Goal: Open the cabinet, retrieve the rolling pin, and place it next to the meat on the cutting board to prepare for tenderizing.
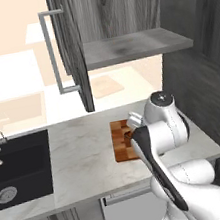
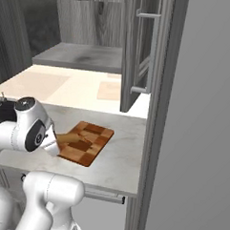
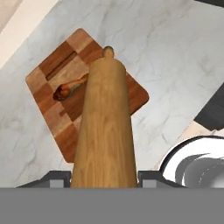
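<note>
Hand view looks down the length of the rolling pin, which the pincer holds clamped between its two tips, the far knobbed end pointing toward the cutting board below. The pin is in the air above the board, not yet resting on it. On the board lies the meat, a small reddish lump toward the board's left half as this view shows it, with bare checkered wood on the side of the meat where the pin hangs. In the right base view the pin juts from the hand over the left edge of the board, which sits on the marble surface under the open cabinet. To place it well, I judge the hand should tilt the pin level, lower it onto that bare wood beside the meat without touching the lump, and let go only once it lies flat, since a round pin dropped tilted would likely roll off the board.
</note>
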